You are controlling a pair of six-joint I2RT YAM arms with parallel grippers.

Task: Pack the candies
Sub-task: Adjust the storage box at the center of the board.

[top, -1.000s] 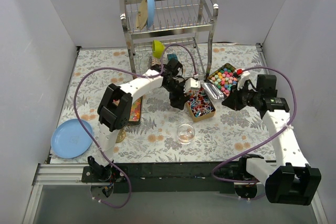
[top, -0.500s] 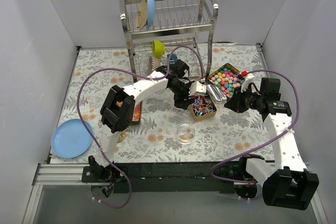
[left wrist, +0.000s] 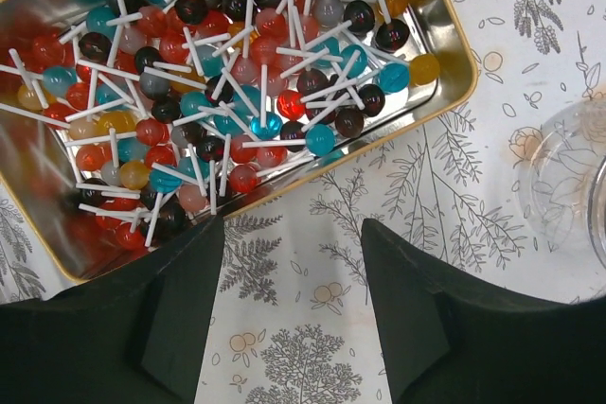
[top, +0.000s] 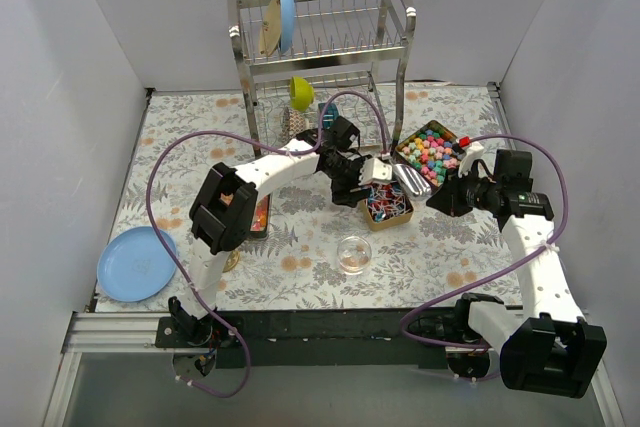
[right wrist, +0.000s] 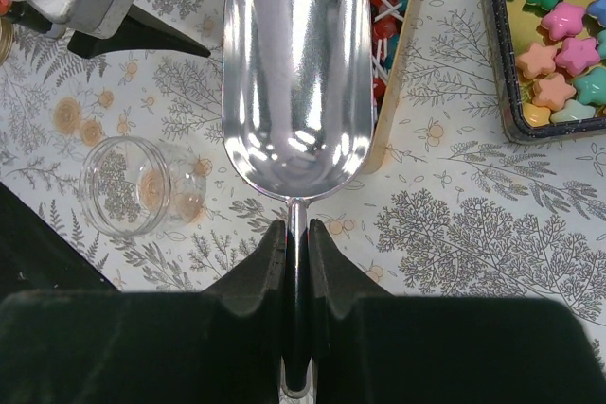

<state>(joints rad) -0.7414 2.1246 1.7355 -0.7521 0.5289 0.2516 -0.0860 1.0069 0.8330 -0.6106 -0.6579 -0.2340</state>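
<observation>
1. Right jaws clench the scoop (right wrist: pixel 295 73) by its handle (bowl empty, above the tin (left wrist: pixel 454 44) rim).
2. Left jaws stand released beside the tin; brace it.
3. Candies (left wrist: pixel 237 92) lie in the tin: drive the scoop low, lift level, then tip into the jar (right wrist: pixel 137 186).

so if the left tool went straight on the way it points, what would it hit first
Probably the near rim of the lollipop tin, though the left tool, open, may touch the table cover just short of it; depth is unclear.
</observation>
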